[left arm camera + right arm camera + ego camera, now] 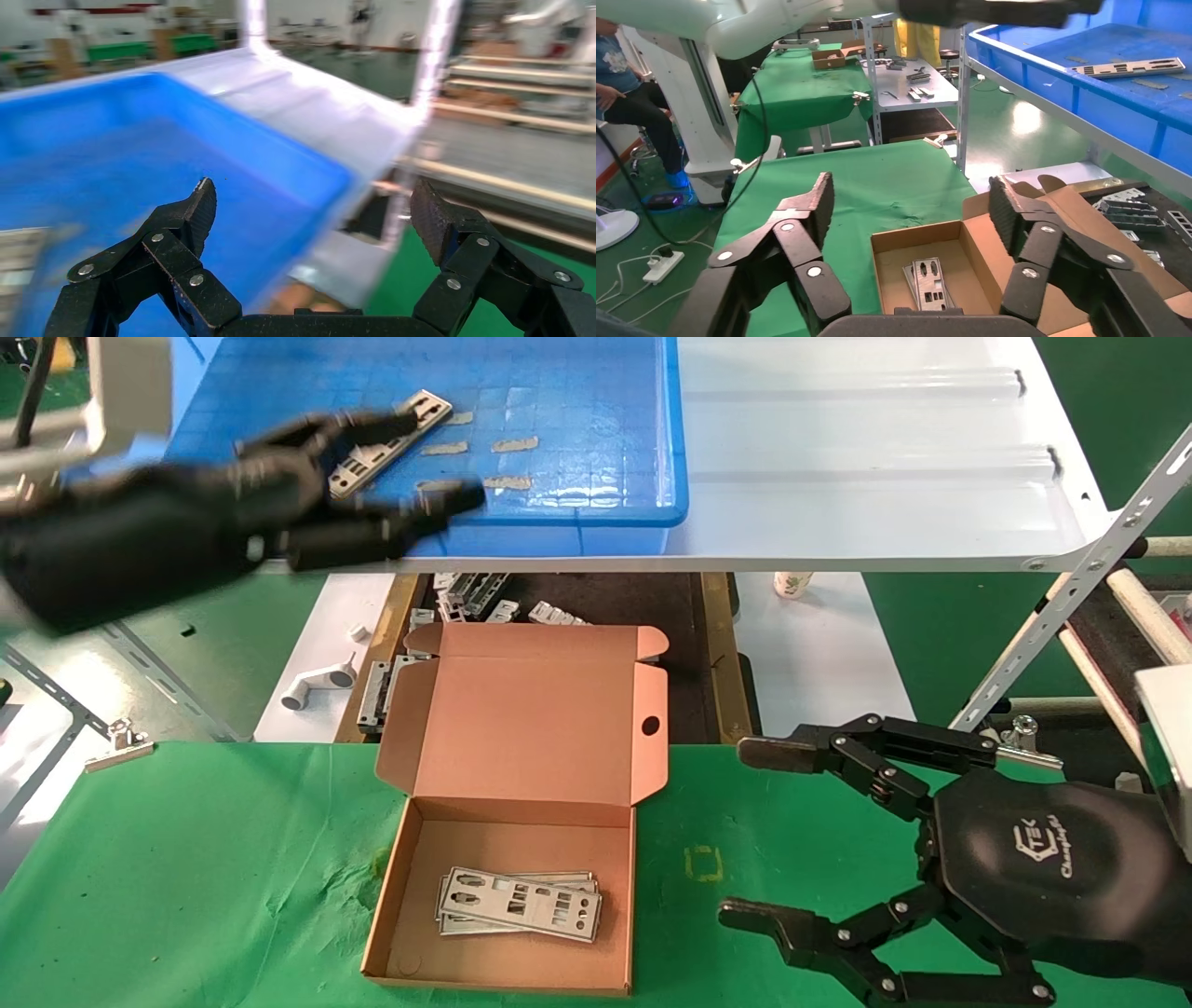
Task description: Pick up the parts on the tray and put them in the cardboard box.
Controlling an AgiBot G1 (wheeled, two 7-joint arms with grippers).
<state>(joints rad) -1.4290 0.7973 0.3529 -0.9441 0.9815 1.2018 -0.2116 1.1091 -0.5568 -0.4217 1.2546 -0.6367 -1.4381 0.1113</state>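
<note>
Blue plastic makes up the tray (596, 477), which sits on a white shelf (885, 458). One silver part (391, 441) lies in the tray. The left gripper (433, 463) hangs over that part with its fingers wide apart, holding nothing. Down on the green cloth (186, 877), the cardboard box (521, 738) is open, and more silver parts (518, 902) lie flat inside it. The right gripper (740, 831) waits beside the box, fingers spread apart too.

Both claws are matte black: the right claw (731, 836) has linked fingers with silver screws and a white logo; the left claw (447, 458) shows ribbed pads (204, 203).
</note>
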